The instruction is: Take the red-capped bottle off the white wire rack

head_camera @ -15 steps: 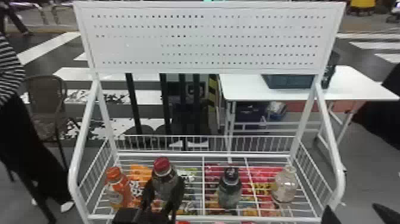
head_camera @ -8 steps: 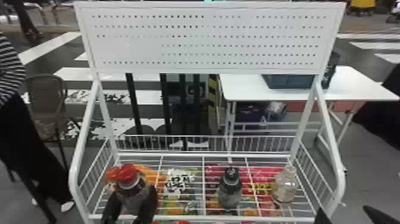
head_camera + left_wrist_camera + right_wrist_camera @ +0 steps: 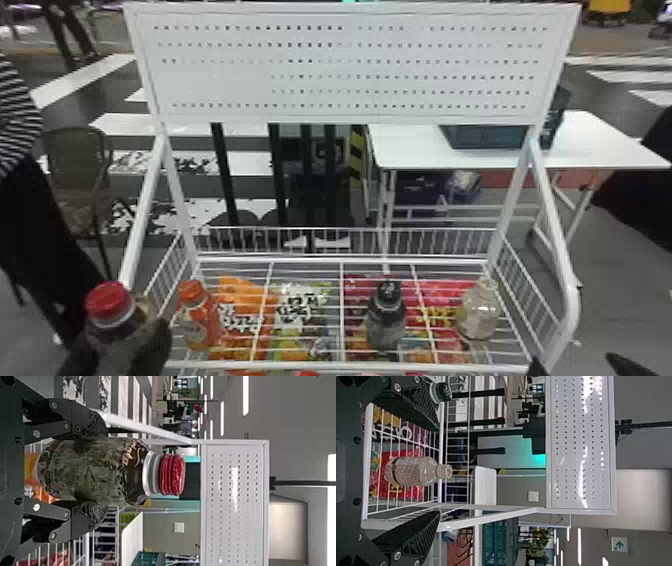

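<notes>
Red-capped bottle point(image 3: 110, 312) in our left gripper point(image 3: 120, 342), at the left front of the white wire rack point(image 3: 300, 366)

We have the bottle pinched by its body between the left gripper's two fingers, red cap uppermost and roughly upright. In the head view it shows nearer to us than the shelf wires, overlapping the rack's left front corner.

Our right gripper point(image 3: 575, 365) is near the right front corner, its fingers spread wide with nothing between them.

On the wire shelf we see three more bottles, all standing: an orange drink bottle point(image 3: 197, 320) at the left, a black-capped bottle point(image 3: 387, 322) right of the middle and a beige-capped bottle point(image 3: 479, 312) at the right. Colourful snack bags point(image 3: 240, 320) lie below the wires. Behind the rack, a dark teal crate point(image 3: 487, 137) sits on a white table point(image 3: 410, 150).
</notes>
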Controlling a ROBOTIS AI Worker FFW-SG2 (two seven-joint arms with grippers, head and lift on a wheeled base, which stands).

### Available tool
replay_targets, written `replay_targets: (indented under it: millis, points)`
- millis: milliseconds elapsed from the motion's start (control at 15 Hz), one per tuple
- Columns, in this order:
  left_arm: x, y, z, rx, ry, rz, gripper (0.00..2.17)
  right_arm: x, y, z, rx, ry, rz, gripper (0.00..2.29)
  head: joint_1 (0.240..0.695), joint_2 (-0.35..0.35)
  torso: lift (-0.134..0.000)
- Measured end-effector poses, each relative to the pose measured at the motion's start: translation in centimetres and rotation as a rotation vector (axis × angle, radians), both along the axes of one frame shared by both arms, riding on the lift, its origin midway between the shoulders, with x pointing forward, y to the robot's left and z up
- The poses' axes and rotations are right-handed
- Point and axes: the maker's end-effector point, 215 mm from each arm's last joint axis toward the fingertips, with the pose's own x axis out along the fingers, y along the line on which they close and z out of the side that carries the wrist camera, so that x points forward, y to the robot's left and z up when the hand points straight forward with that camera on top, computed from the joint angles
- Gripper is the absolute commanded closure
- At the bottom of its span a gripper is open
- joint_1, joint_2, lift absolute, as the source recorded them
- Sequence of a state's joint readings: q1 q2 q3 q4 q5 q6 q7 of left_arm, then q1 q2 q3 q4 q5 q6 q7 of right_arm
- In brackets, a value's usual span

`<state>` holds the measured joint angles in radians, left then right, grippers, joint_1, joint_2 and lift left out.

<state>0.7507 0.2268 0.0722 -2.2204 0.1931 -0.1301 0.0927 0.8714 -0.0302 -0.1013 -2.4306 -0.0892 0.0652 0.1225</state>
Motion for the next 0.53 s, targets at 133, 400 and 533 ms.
replay_targets:
  millis: [133, 400, 533]
  points:
    - [-0.5, 4.0, 1.4, 0.002, -0.017, 0.039, 1.37, -0.3, 0.2, 0.0, 0.004, -0.002, 0.010, 0.14, 0.499, 0.000, 0.000]
    - [-1.7, 6.2, 2.1, 0.000, -0.016, 0.076, 1.37, -0.5, 0.0, -0.1, 0.003, -0.009, 0.015, 0.14, 0.499, 0.000, 0.000]
    - [-2.0, 6.2, 2.3, -0.005, -0.016, 0.083, 1.37, -0.5, 0.0, 0.0, 0.004, -0.013, 0.018, 0.14, 0.499, 0.000, 0.000]
